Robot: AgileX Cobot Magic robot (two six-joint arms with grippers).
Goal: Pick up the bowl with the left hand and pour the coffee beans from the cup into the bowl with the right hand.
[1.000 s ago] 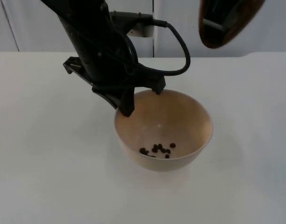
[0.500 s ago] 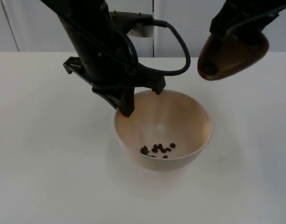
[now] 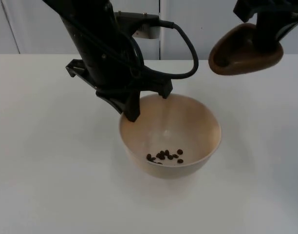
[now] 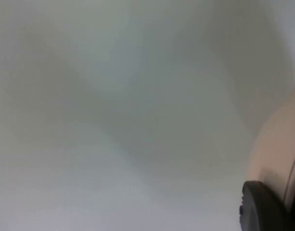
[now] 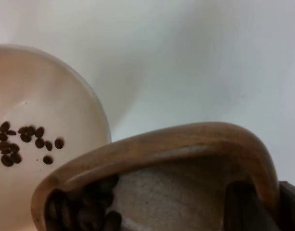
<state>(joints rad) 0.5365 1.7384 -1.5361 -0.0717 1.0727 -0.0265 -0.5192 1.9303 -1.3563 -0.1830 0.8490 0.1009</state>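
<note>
Nearest of all, a small heap of coffee beans (image 3: 164, 156) lies at the bottom of the cream bowl (image 3: 197, 146), which the left claw holds up above the white counter (image 3: 46, 175). From the right wrist the same beans (image 5: 24, 142) show as a loose scatter inside the bowl (image 5: 85, 110), its rim curving beside the brown cup (image 5: 195, 144).

At the bowl's far-left rim the left claw (image 3: 148, 103) is closed on the bowl wall, one finger (image 3: 131, 110) outside and the other tip inside the bowl. The left wrist view gives the bowl's pale outer wall (image 4: 277, 144) with a black fingertip (image 4: 261, 207) pressed against it.

Farther back and to the right, the right claw (image 3: 268, 34) holds the wooden cup (image 3: 244, 51) above the counter, clear of the bowl and well apart from it. The cup is tilted only a little, with its mouth facing up. From the right wrist, more coffee beans (image 5: 82, 207) are piled inside the cup near its lip, and one dark finger (image 5: 241, 204) sits inside the cup's wall.
</note>
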